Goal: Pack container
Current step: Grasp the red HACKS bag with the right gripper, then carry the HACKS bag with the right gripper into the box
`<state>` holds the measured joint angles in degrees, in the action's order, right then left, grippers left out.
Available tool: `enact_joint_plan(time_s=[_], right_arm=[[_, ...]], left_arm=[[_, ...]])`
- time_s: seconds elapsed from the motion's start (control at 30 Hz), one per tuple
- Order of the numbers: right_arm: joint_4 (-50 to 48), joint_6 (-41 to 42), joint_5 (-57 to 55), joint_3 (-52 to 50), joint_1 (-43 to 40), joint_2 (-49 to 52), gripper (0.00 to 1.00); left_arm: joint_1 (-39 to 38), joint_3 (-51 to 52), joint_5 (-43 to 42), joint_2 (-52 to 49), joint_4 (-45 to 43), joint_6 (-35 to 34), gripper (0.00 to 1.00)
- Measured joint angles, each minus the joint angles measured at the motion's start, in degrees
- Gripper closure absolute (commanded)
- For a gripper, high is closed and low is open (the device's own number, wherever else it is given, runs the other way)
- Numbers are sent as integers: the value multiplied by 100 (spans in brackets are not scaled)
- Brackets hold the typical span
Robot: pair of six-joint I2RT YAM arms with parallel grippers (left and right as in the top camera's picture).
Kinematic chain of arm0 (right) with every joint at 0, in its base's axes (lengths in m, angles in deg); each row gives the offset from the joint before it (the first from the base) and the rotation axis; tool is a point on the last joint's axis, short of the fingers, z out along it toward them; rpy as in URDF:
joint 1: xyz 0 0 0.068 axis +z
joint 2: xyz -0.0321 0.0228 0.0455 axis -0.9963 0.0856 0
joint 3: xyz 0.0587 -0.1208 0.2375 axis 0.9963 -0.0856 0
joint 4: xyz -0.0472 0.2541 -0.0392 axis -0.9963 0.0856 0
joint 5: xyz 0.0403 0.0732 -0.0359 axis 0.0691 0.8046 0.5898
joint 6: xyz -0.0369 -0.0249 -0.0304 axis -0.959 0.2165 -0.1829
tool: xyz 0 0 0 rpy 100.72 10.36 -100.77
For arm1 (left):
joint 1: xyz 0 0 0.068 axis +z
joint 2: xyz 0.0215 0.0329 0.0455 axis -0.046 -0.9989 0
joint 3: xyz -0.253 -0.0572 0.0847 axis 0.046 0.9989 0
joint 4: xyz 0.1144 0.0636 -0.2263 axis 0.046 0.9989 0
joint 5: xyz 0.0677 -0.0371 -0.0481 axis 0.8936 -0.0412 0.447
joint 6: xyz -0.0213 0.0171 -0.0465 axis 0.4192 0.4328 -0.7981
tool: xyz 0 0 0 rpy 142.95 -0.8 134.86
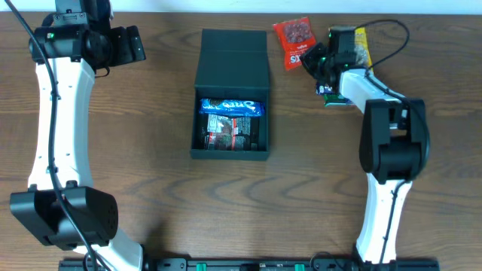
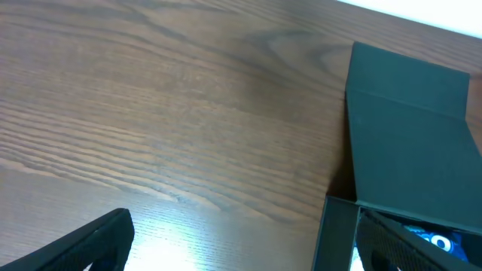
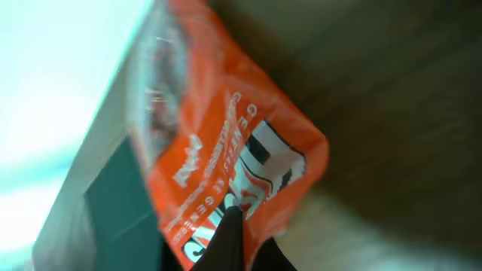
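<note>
1. My left gripper [image 2: 241, 229] has its jaws wide apart, holding nothing. The one container [image 1: 232, 64] lies open just to their right.
2. It holds two packets: one blue packet [image 1: 231, 108] and one dark packet [image 1: 230, 129].
3. My right gripper [image 1: 313, 60] has its jaws pinched on the edge of one red packet [image 1: 292, 36]. One yellow packet [image 1: 362, 47] lies just to their right.

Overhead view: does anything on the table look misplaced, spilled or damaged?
Nothing spilled or damaged. The container lies open with an Oreo packet inside. The red snack packet, a yellow packet and a blue-and-green packet lie outside it, at the far right, not yet packed.
</note>
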<state>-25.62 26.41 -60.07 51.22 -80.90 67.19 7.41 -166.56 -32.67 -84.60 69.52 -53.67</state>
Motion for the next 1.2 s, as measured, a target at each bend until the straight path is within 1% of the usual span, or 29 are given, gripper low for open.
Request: enact_joint_plan(time_s=[0.33, 0.43, 0.57, 0.73, 0.9, 1.0, 1.2], right_arm=[[1025, -1327, 905, 35, 0, -1768, 98], [1325, -1843, 1421, 39, 0, -2308, 99], [1687, -2354, 2184, 44, 0, -2721, 99], [2006, -2920, 3401, 50, 85, -2868, 99], [2367, -3652, 4236, 52, 308, -2868, 99], [2671, -4050, 4518, 55, 433, -2865, 99], [3191, -4887, 4708, 55, 815, -2865, 99]], left_arm=[[0, 0, 0, 0, -15, 0, 5], [0, 0, 0, 0, -20, 22, 5], [0, 0, 0, 0, -46, 42, 5], [0, 0, 0, 0, -133, 48, 5], [0, 0, 0, 0, -140, 179, 5], [2, 0, 0, 0, -129, 240, 5], [2, 0, 0, 0, -120, 321, 5]])
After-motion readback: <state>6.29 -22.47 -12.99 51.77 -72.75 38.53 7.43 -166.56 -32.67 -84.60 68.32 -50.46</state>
